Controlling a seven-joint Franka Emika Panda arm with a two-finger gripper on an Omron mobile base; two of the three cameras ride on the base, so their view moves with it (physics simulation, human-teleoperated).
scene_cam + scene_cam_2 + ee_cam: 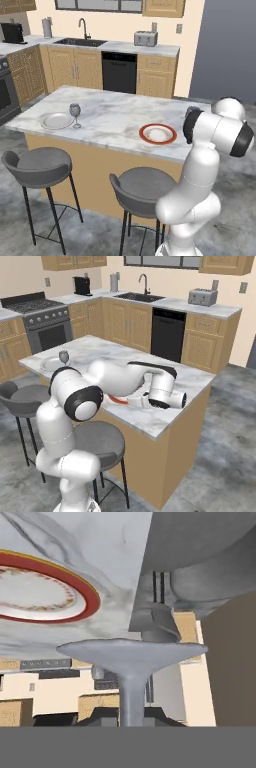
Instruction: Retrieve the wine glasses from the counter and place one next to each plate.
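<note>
Second wine glass (131, 662) in the hand, stem pinched between nearly closed fingers, foot toward the camera, just beside the red-rimmed plate (157, 134) at the table's (115, 117) right end. First glass (75, 114) stands upright right of the grey plate (56, 120), far left.

Wine glass (131, 662) foot and stem close up, red-rimmed plate (45, 587) just beside it on marble table (100, 537).
</note>
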